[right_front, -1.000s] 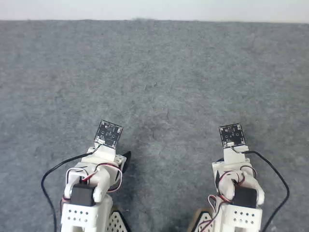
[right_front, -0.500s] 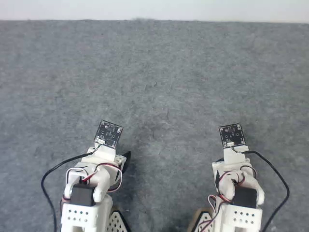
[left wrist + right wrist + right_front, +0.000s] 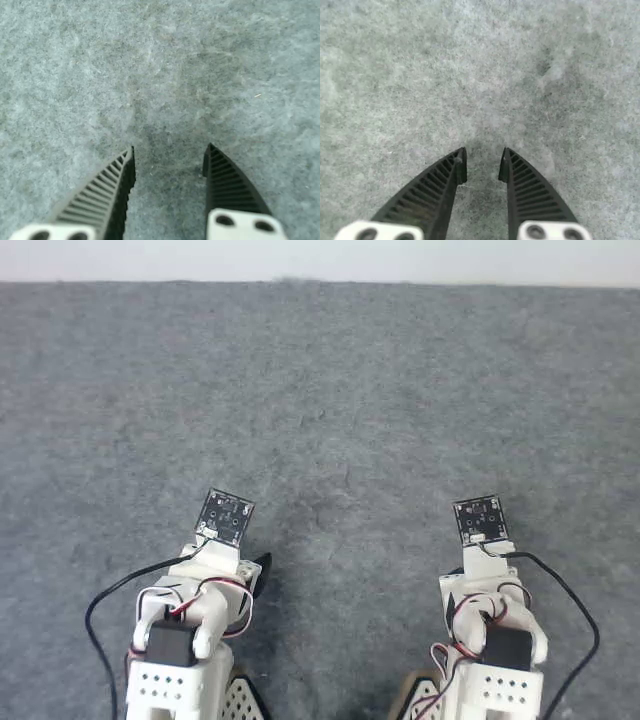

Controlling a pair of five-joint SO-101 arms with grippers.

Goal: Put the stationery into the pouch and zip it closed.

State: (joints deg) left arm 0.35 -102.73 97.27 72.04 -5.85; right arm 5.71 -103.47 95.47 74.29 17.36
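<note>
My left gripper [image 3: 170, 150] hangs just above the grey felt table [image 3: 165, 65], open, with a wide gap and nothing between its black ribbed fingers. My right gripper [image 3: 483, 152] also hovers low over the felt, its fingers a narrow gap apart and holding nothing. In the high view the left arm [image 3: 200, 610] and the right arm [image 3: 490, 620] sit folded back at the near edge of the table, side by side, each with its small wrist camera board pointing toward the table's middle.
Grey felt [image 3: 330, 390] covers the whole table out to a pale strip [image 3: 320, 260] along the far edge. Black cables loop beside each arm's base at the near edge.
</note>
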